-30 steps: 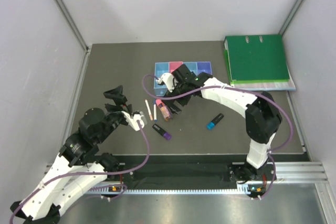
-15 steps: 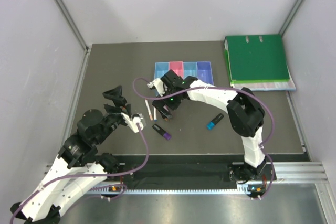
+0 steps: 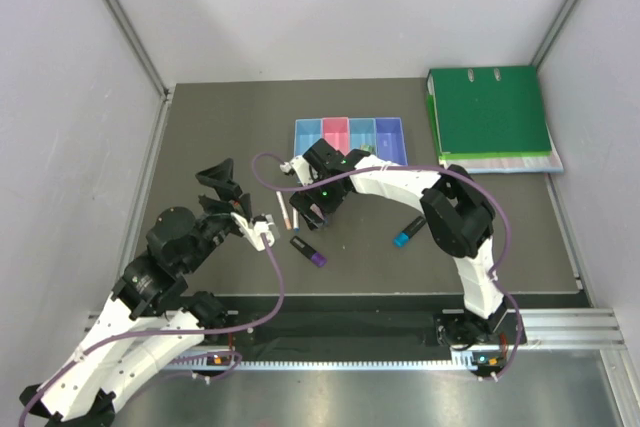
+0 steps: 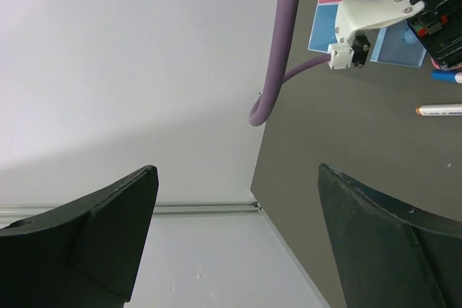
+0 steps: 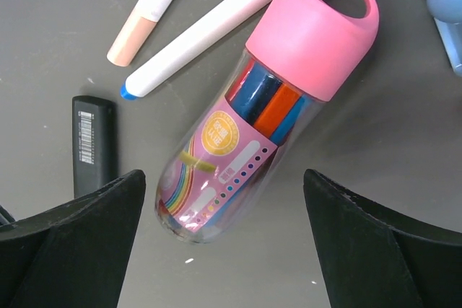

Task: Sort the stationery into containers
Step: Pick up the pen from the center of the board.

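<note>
My right claw (image 5: 224, 192) spread wide, gripping nothing. One pink-capped tube (image 5: 253, 128) lies flat between its fingers, seemingly untouched. Two white pens (image 5: 195, 34) just beyond tube. One black marker (image 5: 94, 142) beside one finger, second black marker (image 3: 404, 233) well apart. Four bins (image 3: 349, 129) past claw. My left claw (image 4: 237, 178) released, empty, above surface (image 3: 220, 127).

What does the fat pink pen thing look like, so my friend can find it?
Start at the row of little bins at the far middle of the table, then look just in front, under the right pincer. There lies the pink-capped tube, beside two thin white pens; it alone is fat and see-through, with coloured pens inside.
</note>
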Motion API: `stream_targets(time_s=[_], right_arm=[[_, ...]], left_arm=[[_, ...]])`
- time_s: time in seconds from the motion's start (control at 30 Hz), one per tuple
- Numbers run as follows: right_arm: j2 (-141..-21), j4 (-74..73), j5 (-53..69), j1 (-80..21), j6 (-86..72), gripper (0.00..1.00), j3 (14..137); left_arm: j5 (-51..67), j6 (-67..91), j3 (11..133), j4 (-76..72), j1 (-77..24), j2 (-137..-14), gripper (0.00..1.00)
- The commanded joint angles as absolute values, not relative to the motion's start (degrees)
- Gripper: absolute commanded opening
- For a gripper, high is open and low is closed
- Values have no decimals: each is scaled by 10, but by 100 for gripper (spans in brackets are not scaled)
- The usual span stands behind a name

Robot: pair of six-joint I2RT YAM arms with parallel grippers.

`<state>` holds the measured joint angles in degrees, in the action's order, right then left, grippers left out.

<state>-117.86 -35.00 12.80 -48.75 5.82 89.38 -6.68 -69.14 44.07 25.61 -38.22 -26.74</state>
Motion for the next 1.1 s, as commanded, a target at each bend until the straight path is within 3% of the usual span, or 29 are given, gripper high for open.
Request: stream_targets(time_s=[0.0, 0.17, 0.33, 0.43, 0.53, 0.63, 0.73, 1.07], right_arm=[[-1192, -331, 133, -497, 47, 87, 910], [-1197, -331, 132, -498, 47, 67, 909], [-1194, -329, 120, -499, 47, 63, 903], [-1189, -329, 110, -499, 47, 48, 903], [-1177, -330, 97, -499, 47, 21, 902], [-1161, -330, 80, -503, 54, 5, 895], [-1143, -330, 63, -503, 61, 0, 882], [-1046, -345, 20, -503, 88, 0, 855]], left_arm=[[-61, -688, 439, 211, -383, -278, 96], [-67, -687, 435, 203, -383, -279, 97], [-77, -669, 434, 202, -383, -279, 97], [-80, -662, 432, 203, -383, -276, 96], [-81, -658, 426, 193, -383, -278, 96], [-90, -647, 423, 184, -383, -282, 96], [-105, -619, 418, 175, -383, -287, 96], [-125, -489, 442, 212, -383, -318, 96]])
